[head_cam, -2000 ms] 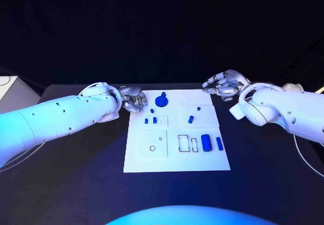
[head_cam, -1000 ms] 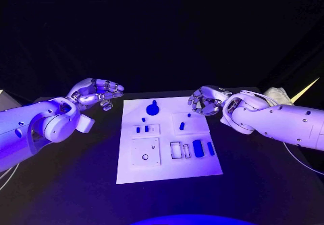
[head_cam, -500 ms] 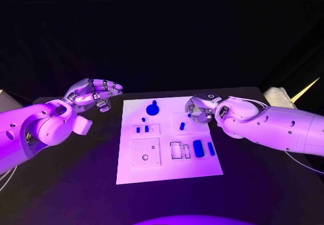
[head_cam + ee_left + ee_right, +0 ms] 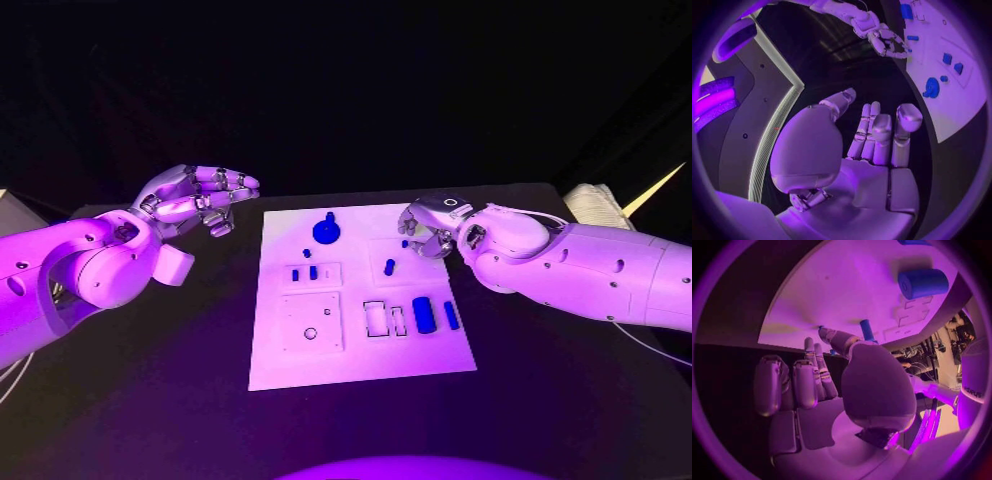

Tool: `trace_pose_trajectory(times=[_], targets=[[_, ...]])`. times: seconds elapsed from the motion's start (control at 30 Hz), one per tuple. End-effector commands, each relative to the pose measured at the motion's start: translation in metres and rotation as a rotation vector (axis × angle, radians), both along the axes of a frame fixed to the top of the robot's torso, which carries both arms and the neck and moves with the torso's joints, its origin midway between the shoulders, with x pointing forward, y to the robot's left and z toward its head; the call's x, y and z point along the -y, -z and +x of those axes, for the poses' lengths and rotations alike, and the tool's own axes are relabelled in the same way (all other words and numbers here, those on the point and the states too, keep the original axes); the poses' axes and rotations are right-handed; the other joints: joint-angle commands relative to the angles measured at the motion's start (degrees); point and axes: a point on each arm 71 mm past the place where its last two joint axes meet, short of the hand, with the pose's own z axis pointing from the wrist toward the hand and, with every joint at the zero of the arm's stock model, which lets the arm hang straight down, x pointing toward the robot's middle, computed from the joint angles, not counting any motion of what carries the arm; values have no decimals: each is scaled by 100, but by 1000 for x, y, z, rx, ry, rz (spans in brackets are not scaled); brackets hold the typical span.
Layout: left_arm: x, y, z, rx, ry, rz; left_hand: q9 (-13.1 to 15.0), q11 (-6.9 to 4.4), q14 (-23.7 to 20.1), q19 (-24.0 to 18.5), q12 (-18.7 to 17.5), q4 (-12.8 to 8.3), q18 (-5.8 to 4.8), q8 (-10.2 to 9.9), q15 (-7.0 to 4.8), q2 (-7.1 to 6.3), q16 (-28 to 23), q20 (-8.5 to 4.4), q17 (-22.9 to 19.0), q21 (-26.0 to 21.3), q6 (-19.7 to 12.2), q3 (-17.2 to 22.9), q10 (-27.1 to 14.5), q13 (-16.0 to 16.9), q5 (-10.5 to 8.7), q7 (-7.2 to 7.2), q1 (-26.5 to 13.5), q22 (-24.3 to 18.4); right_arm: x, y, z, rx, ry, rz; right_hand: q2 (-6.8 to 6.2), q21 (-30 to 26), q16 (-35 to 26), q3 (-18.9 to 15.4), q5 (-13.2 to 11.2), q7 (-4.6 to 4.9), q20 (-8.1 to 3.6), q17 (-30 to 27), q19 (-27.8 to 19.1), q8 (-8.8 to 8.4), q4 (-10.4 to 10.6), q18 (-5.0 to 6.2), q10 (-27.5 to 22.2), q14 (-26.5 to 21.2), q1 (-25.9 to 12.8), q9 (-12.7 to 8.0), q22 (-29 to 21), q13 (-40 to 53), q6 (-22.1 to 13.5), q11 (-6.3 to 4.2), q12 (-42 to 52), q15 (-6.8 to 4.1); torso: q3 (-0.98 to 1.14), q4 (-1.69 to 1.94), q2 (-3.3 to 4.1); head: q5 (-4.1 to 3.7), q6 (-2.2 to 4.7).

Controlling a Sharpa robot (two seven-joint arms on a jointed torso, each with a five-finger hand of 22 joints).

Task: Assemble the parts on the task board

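- Task board (image 4: 361,350) lies flat in the middle of the black table (image 4: 577,380), long side running away from the robot.
- Parts on it: a round knob-shaped piece (image 4: 326,232) at the far end; two small pegs (image 4: 304,273) in a raised square left of centre; a short peg (image 4: 389,267) right of centre; a thick cylinder (image 4: 424,314) and a thinner bar (image 4: 451,316) side by side near the right edge, next to empty rectangular slots (image 4: 384,320).
- Left hand (image 4: 199,199) is raised off the table, well left of the board's far corner. Fingers curl loosely, nothing in them. Left wrist view shows the fingers (image 4: 879,132) fairly straight and together, palm bare.
- Right hand (image 4: 430,228) hovers over the board's far right corner, near the short peg. Fingers bent inward; nothing visibly held. Right wrist view shows the palm bare, fingertips (image 4: 817,352) pointing at the board, short peg (image 4: 867,330) just beyond them.
- Handling, as a guess: parts look like small hard plastic, light, stiff, smooth. They may roll or slip, the cylinder especially.
- Best hold is probably a fingertip pinch across the short peg's sides, kept in line with its slot.
- Board is thin and could slide if pushed sideways.
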Motion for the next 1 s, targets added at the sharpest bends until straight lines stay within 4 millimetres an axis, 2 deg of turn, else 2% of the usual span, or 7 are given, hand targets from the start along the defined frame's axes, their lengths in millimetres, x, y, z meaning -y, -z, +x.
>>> trace_pose_trajectory(times=[0.03,0.33,0.47,0.8,0.87,0.9,1.0], targets=[[2,-1,-1,-6,14,-14,8,1,11,28,-18,4,-114,30,12,4,27,22,10,8,-45,-31,-29,-5,-19,0,-46,-3,-1,1,0,15,1,-24,14,-13,34,20,-31,13,33,111,165,-27,24,-75,35,346,34,-4,707,-9,57,-11,-34,32,1,1,-2,6,-15],[1,0,-1,-15,12,-8,7,3,11,22,-26,11,-112,27,14,10,29,24,9,0,-54,-39,-39,-11,-22,2,-42,-10,-7,9,-4,-30,-16,-20,88,65,74,46,-50,-34,11,131,185,14,32,-86,230,347,62,11,753,-12,182,-59,7,3,0,4,-12,34,-63],[1,0,-1,-17,12,-7,6,4,15,25,-29,15,-113,27,15,25,32,26,13,2,-59,-38,-42,-14,-22,4,-31,-8,-9,11,-4,-43,-21,-18,91,74,79,47,-50,-36,9,134,187,15,32,-88,242,348,63,11,758,-12,187,-62,9,1,-8,5,-13,29,-58],[1,0,-1,-19,13,-6,6,5,18,27,-30,16,-113,27,15,32,35,27,19,4,-61,-37,-42,-16,-21,4,-22,-6,-11,16,-3,-61,-21,-22,118,84,84,61,-37,-39,1,133,190,7,38,-89,274,348,68,8,765,-17,188,-70,9,-6,-6,8,-5,15,-56],[1,0,-1,-19,13,-6,6,6,17,28,-31,17,-113,28,16,40,35,28,15,4,-63,-36,-41,-18,-21,6,-13,-6,-11,18,-3,-66,-19,-23,173,91,94,84,-16,-49,-7,136,192,14,47,-91,304,348,82,12,771,-27,219,-78,0,-14,-3,9,-4,13,-58],[1,0,-1,-19,13,-6,6,6,17,28,-31,17,-113,28,16,40,35,28,15,4,-63,-36,-41,-18,-21,6,-13,-6,-11,19,-3,-69,-18,-24,244,107,106,106,-11,-62,-15,142,196,33,61,-94,347,349,96,23,782,-33,269,-92,-1,-25,-2,12,-1,14,-63],[1,0,-1,-19,13,-5,6,6,17,28,-31,17,-113,28,16,40,35,28,15,4,-63,-36,-41,-18,-21,6,-13,-6,-11,21,-2,-75,-16,-26,412,179,143,178,-191,-102,-36,164,215,88,63,-108,474,354,152,58,824,-40,394,-135,1,-61,-3,7,-5,15,-75]])
